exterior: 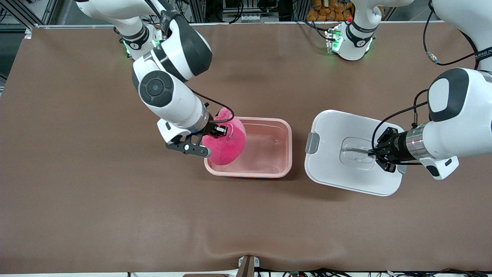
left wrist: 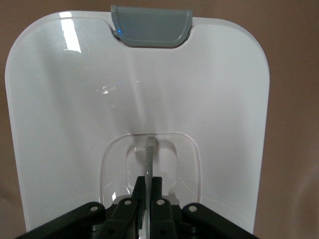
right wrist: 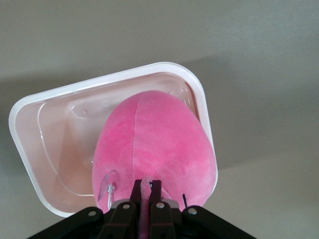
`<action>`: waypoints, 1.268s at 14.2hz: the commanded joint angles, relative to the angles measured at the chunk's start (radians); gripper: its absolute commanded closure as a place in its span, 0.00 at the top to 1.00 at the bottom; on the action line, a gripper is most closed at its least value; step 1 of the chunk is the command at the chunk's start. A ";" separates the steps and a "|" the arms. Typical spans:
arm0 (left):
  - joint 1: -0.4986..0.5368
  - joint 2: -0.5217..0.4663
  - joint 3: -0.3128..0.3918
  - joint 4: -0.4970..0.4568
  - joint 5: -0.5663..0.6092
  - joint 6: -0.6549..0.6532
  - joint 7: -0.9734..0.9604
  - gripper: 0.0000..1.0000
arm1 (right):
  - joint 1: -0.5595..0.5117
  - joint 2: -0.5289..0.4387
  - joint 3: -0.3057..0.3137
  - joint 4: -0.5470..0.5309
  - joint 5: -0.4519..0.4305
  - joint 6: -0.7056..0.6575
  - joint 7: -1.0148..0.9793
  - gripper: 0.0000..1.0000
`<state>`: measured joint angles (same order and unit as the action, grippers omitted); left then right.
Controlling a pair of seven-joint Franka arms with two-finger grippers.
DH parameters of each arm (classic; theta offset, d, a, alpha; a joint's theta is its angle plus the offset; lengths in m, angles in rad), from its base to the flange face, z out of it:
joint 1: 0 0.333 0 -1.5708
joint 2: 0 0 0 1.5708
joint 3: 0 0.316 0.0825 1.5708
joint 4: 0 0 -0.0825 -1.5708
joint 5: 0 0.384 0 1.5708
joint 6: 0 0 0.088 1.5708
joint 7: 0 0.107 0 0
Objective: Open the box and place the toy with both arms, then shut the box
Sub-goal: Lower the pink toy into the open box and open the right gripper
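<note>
The box [exterior: 286,127] [right wrist: 30,104] is a pinkish open tub at mid-table. The pink toy [exterior: 226,144] [right wrist: 154,144] hangs upright over the tub's end toward the right arm, overlapping the rim there. My right gripper [exterior: 221,130] [right wrist: 146,185] is shut on a pink tab at the toy's top. The white lid [exterior: 334,127] [left wrist: 75,124] is off the box, beside it toward the left arm's end. My left gripper [exterior: 372,153] [left wrist: 148,183] is shut on the lid's thin centre handle [left wrist: 149,154] in its recess.
A grey clip [exterior: 312,143] [left wrist: 151,26] sits on the lid's edge that faces the tub. Brown table cloth [exterior: 115,200] spreads around both. The arms' bases [exterior: 351,42] stand along the table's edge farthest from the front camera.
</note>
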<state>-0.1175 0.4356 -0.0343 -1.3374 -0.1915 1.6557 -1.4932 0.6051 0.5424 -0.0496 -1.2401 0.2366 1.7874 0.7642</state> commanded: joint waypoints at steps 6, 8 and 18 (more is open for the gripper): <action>0.004 -0.031 -0.001 -0.025 -0.020 -0.010 0.024 0.00 | 0.030 0.050 -0.012 0.021 -0.007 0.035 -0.101 0.00; 0.004 -0.035 -0.003 -0.026 -0.019 -0.010 0.033 0.00 | 0.032 0.060 -0.013 0.002 -0.007 0.055 -0.149 0.00; 0.004 -0.034 -0.003 -0.031 -0.020 -0.008 0.044 0.00 | 0.107 0.155 -0.013 -0.021 -0.106 0.153 -0.157 0.00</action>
<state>-0.1176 0.4345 -0.0363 -1.3387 -0.1915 1.6550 -1.4723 0.6795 0.6810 -0.0520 -1.2557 0.1594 1.9084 0.6091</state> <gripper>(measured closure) 0.930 0.916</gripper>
